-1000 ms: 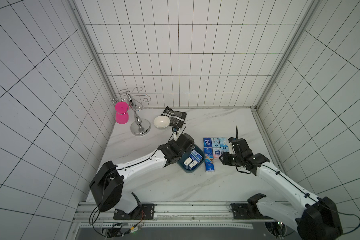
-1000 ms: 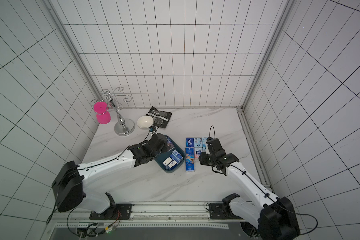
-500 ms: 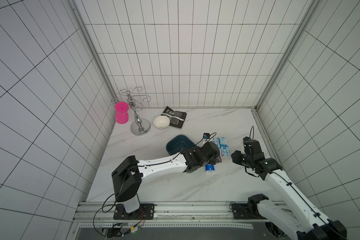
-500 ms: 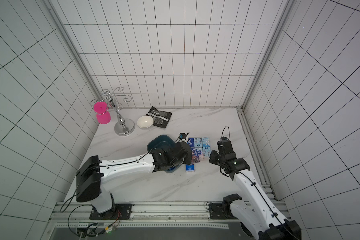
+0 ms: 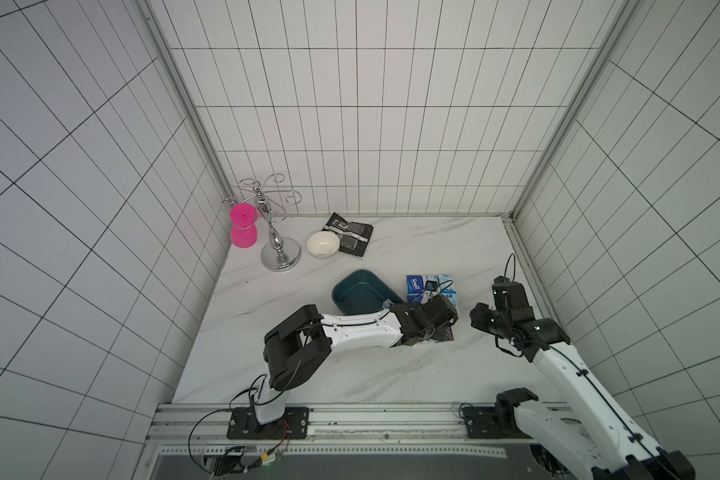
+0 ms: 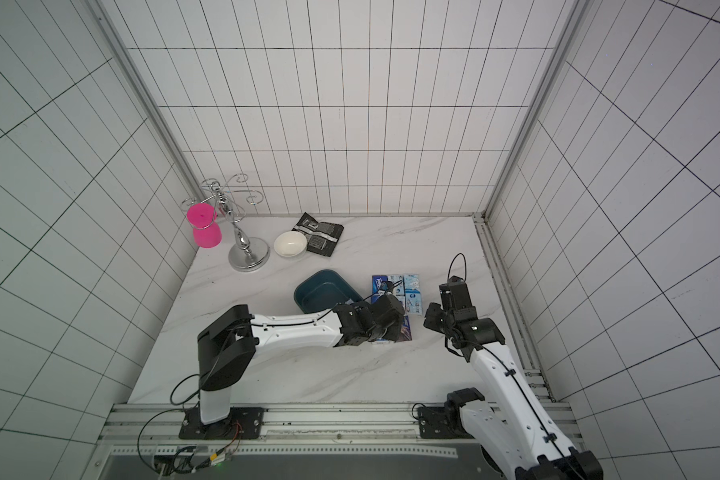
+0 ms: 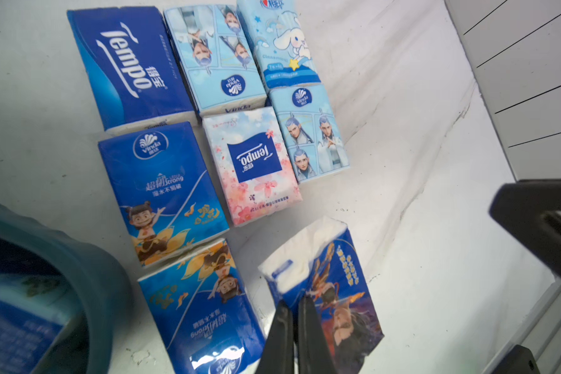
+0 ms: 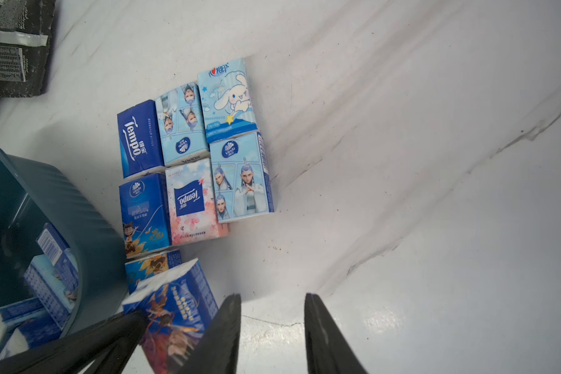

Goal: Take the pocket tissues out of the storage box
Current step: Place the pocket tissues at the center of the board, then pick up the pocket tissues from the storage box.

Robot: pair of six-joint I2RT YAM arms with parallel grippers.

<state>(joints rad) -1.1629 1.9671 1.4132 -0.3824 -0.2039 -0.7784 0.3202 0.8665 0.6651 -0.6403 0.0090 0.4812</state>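
Observation:
The teal storage box point(image 5: 356, 296) point(image 6: 320, 291) sits mid-table, with a few pocket tissues point(image 8: 51, 255) inside. Several more pocket tissues point(image 5: 431, 286) point(image 7: 250, 162) lie in rows on the marble just right of it. My left gripper point(image 7: 293, 311) is shut on the edge of a dark blue picture packet point(image 7: 332, 291) point(image 8: 175, 307). It holds that packet tilted at the near end of the rows. My right gripper point(image 8: 272, 299) point(image 5: 479, 322) stands open over bare marble to the right of the packets, with nothing between its fingers.
At the back left stand a white bowl point(image 5: 321, 243), a black-and-silver pouch point(image 5: 352, 235), a chrome stand point(image 5: 277, 249) and a pink cup point(image 5: 243, 226). The right wall's rail point(image 5: 528, 274) runs close behind my right arm.
My left arm has swung from over the storage box to the right, carrying a packet to the rows' near end. My right arm has pulled back to the right.

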